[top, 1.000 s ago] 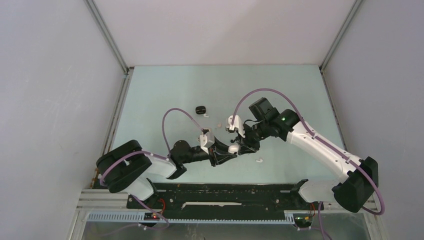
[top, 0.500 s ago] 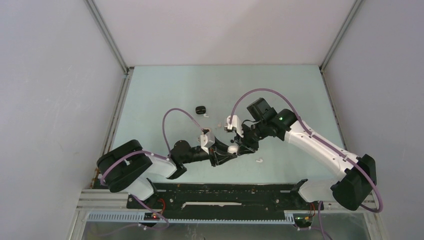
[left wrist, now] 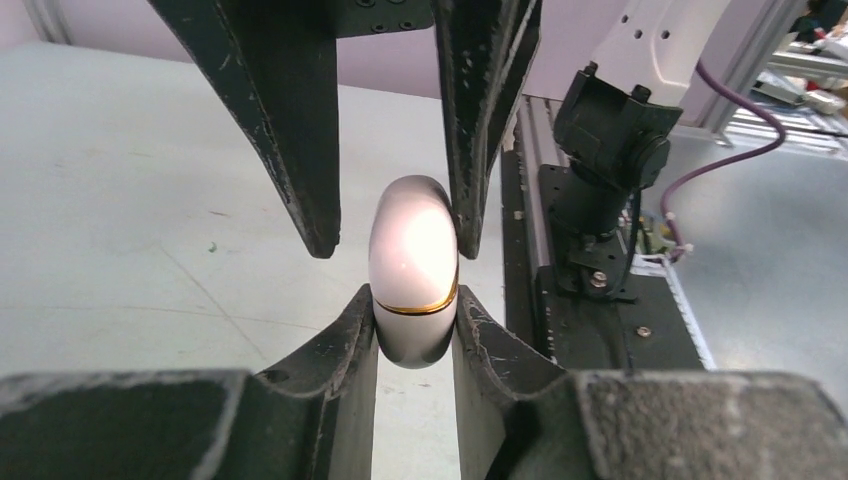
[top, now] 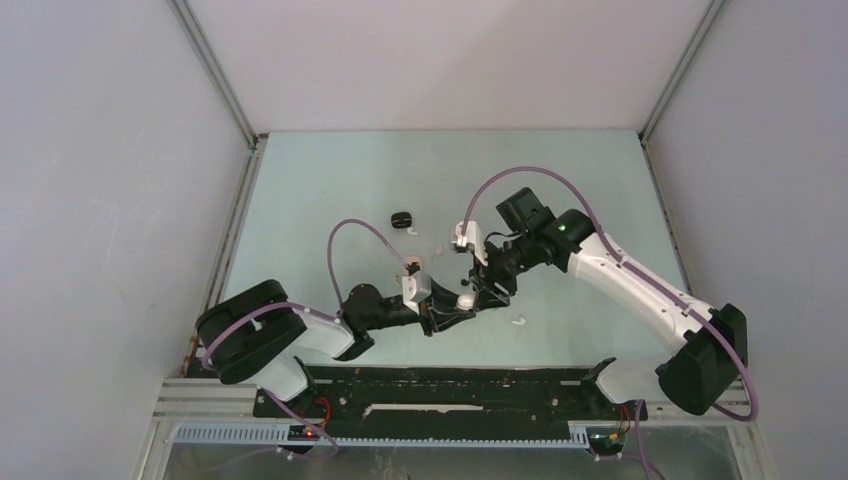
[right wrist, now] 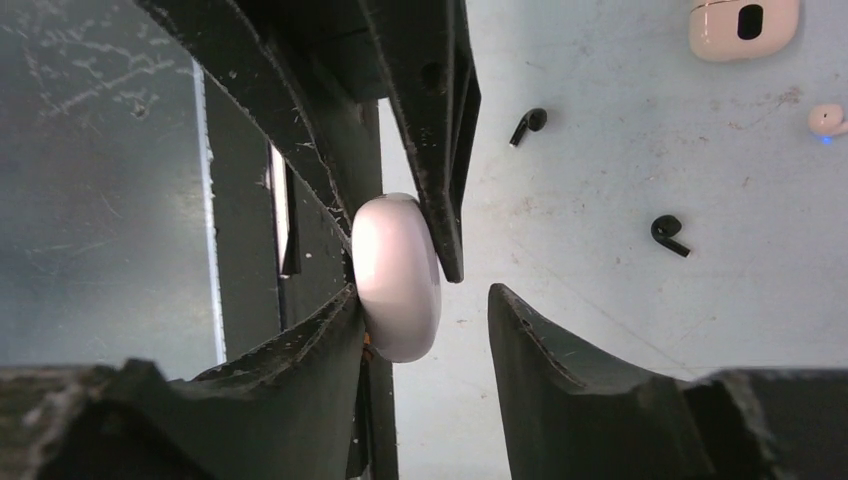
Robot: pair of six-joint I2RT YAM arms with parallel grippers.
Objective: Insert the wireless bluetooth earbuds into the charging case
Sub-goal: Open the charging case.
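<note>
The left hand (left wrist: 415,300) pinches a glossy white pebble-shaped charging case (left wrist: 414,250) with a thin gold seam, gripping it on edge. The right hand (right wrist: 422,295) stands spread around the same case, one finger touching it and the other apart. On the pale green surface (right wrist: 620,180) beyond lie a small black short-stemmed plastic earbud (right wrist: 528,123) and a second black earbud (right wrist: 668,232), apart from each other. A pale earbud (right wrist: 826,120) and a pale rounded case with a dark oval hole (right wrist: 743,22) lie farther off.
</note>
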